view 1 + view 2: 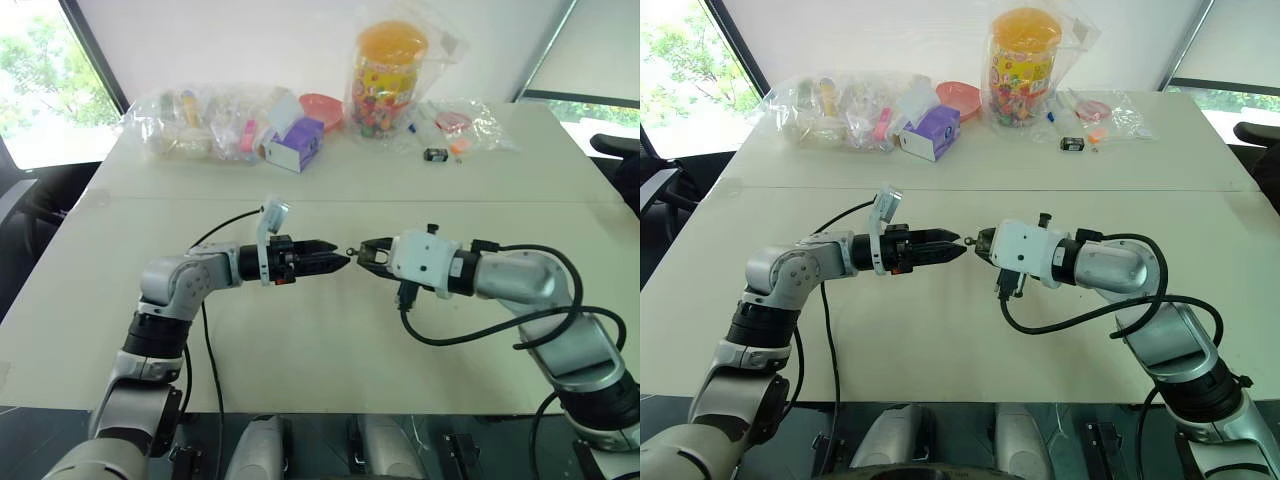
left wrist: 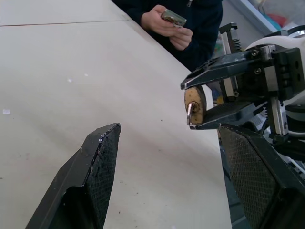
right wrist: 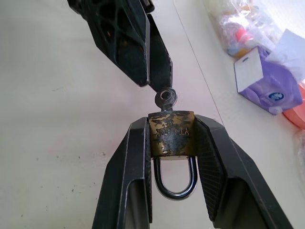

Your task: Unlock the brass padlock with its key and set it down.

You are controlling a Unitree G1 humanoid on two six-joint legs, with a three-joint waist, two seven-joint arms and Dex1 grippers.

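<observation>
2 grippers are met above the table [image 1: 330, 330]. By the right gripper [image 3: 172, 143] the brass padlock [image 3: 171, 136] is squeezed, its key [image 3: 166, 98] poking out. The left gripper [image 2: 167, 157] is spread wide, empty. Small, hard, slippery metal is best pinched on its flat sides.

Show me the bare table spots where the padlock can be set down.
The table is bare in its near half, below and on either side of the left end effector and the right end effector, which grips the brass padlock. The far edge is crowded with the plastic bags, a purple box and a candy jar.
</observation>
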